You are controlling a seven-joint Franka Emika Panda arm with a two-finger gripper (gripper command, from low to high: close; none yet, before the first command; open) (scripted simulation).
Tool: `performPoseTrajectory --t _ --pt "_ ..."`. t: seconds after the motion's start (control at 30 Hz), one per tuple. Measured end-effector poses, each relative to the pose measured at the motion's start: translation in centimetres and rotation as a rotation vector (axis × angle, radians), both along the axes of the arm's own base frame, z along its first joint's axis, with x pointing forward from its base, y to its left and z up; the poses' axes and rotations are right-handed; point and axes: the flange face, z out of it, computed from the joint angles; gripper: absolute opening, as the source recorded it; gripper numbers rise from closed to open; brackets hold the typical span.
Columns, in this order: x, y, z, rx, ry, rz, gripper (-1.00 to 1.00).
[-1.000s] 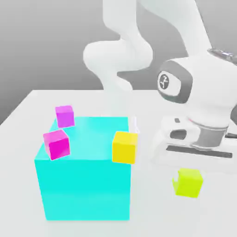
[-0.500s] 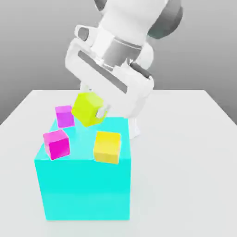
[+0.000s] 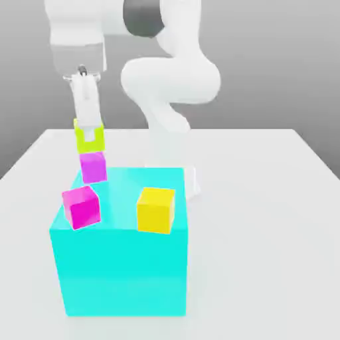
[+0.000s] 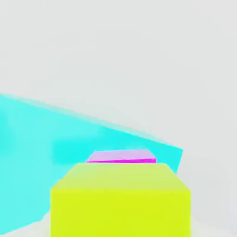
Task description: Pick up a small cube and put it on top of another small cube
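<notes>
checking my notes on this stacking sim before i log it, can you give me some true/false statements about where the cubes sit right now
1. The lime cube sits directly above the violet-magenta cube. True.
2. The golden-yellow cube lies on the white table. False: it rests on top of the big cyan cube.
3. The gripper is at the lime cube, with a finger coming down onto it from above. True.
4. The hot-magenta cube is stacked on the golden-yellow cube. False: the two sit apart, the hot-magenta one near the cyan cube's edge at the exterior view's left.
5. The cyan cube is about the same size as the others. False: it is far bigger than all four small cubes.
</notes>
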Motion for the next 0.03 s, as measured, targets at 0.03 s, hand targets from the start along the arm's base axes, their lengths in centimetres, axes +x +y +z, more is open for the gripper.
performPoseTrajectory --t 0.03 --pt "0.0 0.0 0.0 0.0 0.0 0.0 1.0"
